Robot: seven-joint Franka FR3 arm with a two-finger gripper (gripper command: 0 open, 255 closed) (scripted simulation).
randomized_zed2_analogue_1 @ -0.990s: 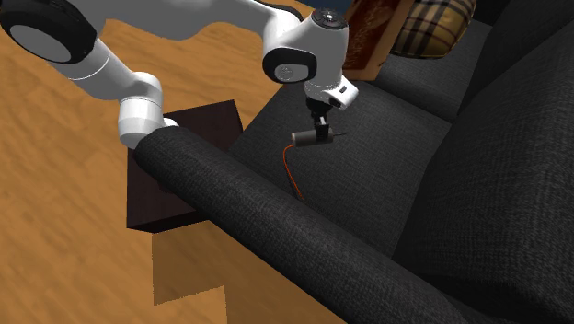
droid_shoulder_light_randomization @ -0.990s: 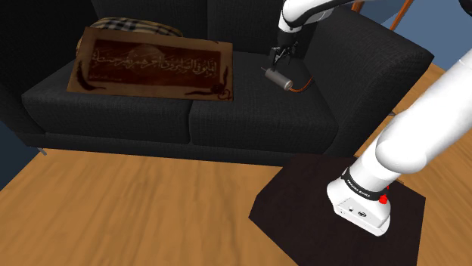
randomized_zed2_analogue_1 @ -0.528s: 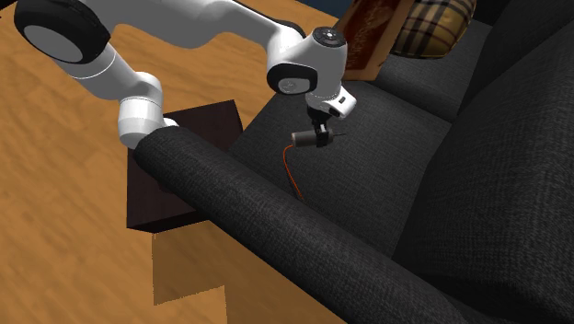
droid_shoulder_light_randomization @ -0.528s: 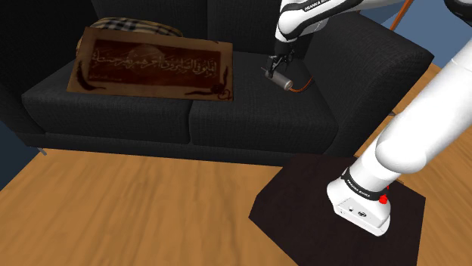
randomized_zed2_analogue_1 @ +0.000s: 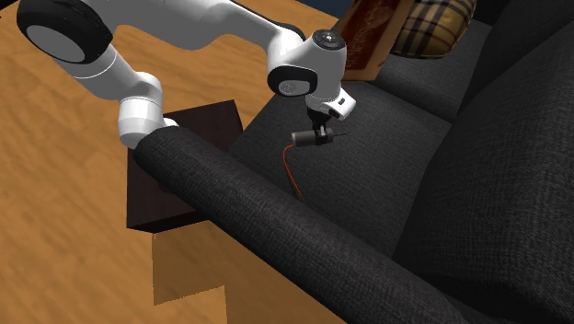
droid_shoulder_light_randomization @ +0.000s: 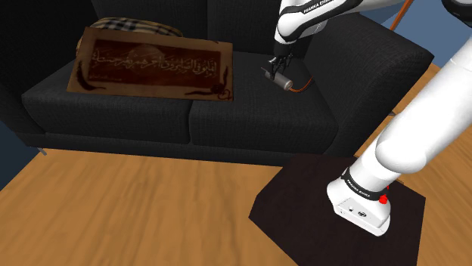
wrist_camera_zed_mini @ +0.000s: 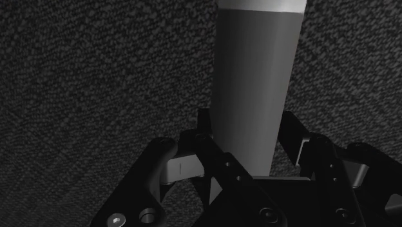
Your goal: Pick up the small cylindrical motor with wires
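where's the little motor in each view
Shoulder view: motor upper right of centre, under the gripper, over the sofa seat.
Second exterior view: motor just above centre, orange wire trailing below.
Wrist view: motor, a grey cylinder, between the black fingers.
Shared landmark: dark sofa fabric.

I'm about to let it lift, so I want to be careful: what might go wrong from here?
The gripper clasps the motor near one end, so it may swing or slip when raised. Its orange wires trail across the sofa seat and may drag or snag.
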